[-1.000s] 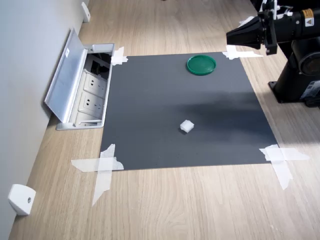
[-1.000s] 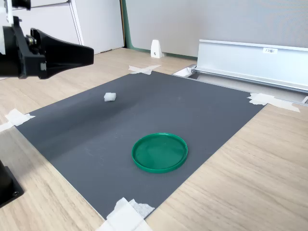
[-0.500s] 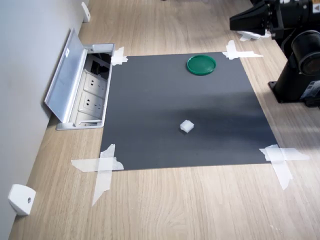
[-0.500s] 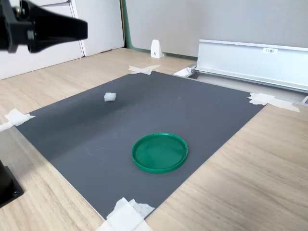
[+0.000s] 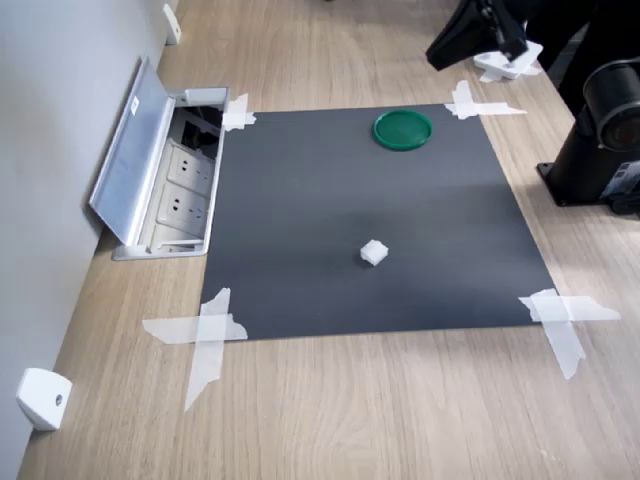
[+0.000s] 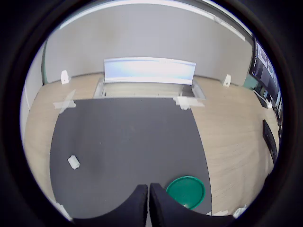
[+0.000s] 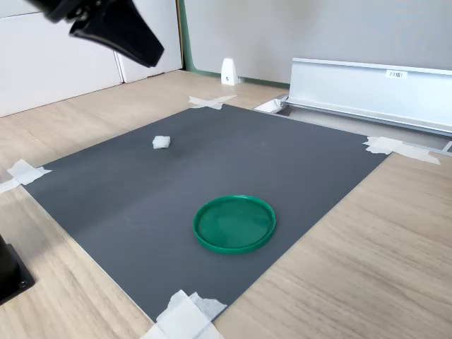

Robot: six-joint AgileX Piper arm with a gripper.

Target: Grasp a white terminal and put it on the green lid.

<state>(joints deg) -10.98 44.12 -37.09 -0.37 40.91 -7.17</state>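
The white terminal (image 5: pixel 373 253) is a tiny block lying alone on the dark mat (image 5: pixel 300 200), also seen in the second exterior view (image 7: pixel 162 143) and the wrist view (image 6: pixel 73 162). The green lid (image 5: pixel 403 129) lies flat near a mat corner and holds nothing (image 7: pixel 234 223) (image 6: pixel 185 191). My black gripper (image 5: pixel 434 56) hangs high in the air beyond the lid, tilted down toward the mat (image 7: pixel 154 58). In the wrist view its fingers (image 6: pixel 137 205) meet with nothing between them. It is far from the terminal.
A desk socket box (image 5: pixel 185 185) with its metal lid (image 7: pixel 367 85) raised borders the mat on the first exterior view's left. White tape strips (image 5: pixel 205 335) hold the mat corners. The arm's black base (image 5: pixel 600 150) stands at the first exterior view's right. A white wedge block (image 5: pixel 40 398) sits by the wall.
The gripper has risen, swung toward the first exterior view's left and tipped its nose downward. The terminal and the lid have not moved.
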